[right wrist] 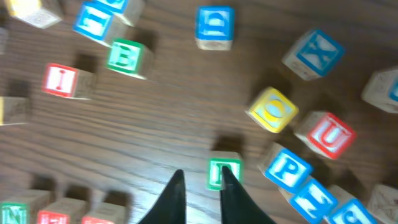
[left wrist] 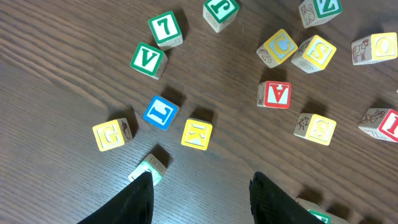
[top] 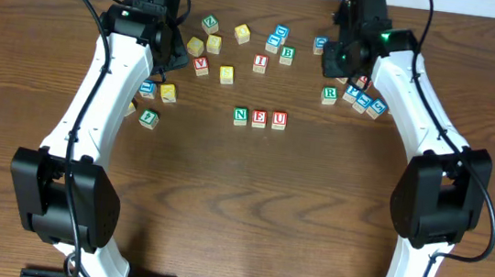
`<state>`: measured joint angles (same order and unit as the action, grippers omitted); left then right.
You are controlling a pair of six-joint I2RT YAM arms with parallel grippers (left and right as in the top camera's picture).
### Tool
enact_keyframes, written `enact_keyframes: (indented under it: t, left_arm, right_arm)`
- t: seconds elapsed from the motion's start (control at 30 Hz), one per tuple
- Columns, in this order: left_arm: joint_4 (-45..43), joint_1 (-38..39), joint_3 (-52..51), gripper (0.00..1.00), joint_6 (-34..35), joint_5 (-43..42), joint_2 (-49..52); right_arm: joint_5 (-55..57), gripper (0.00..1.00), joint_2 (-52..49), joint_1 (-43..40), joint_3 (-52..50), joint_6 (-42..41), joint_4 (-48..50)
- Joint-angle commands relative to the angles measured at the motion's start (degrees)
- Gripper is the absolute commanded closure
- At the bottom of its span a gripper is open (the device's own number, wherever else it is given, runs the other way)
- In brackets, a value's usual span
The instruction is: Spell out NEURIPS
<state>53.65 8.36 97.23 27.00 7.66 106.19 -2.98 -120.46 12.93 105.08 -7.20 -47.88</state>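
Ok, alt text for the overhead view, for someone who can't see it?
Three blocks reading N, E, U sit in a row at the table's middle. More letter blocks lie scattered farther back, where the left arm and right arm reach in.

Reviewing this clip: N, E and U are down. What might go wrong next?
1. In the right wrist view, the green R cube sits by one finger of the right claw, not between the two, so closing may shove it instead of gripping it.
2. The blue P cube lies close beside it and may get knocked away.
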Motion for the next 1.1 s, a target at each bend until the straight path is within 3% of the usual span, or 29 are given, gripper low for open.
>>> enact_keyframes:
  t: [0.0, 0.2, 0.7, 0.83, 1.07]
  left_arm:
    - [0.28, -0.13, 0.50, 0.51, -0.35, 0.57, 0.57]
    - [0.28, -0.13, 0.50, 0.51, -0.35, 0.57, 0.57]
    - [0.04, -0.13, 0.50, 0.51, -0.35, 0.59, 0.57]
    - [0.09, -0.15, 0.50, 0.51, -0.37, 0.59, 0.57]
    - [0.13, -0.20, 0.50, 0.51, -0.37, 0.59, 0.59]
  right_arm:
    - [0.90, 0.78, -2.49, -1.22, -0.17, -0.46, -1.29]
    - [0.90, 0.65, -4.00, -1.25, -0.17, -0.39, -1.57]
    - [0.44, 0.60, -6.01, -0.50, -0.17, -0.39, -1.90]
    - [0.46, 0.54, -5.99, -0.50, -0.20, 0.26, -1.97]
    - [0.44, 0.54, -5.99, -0.50, -0.20, 0.22, -2.32]
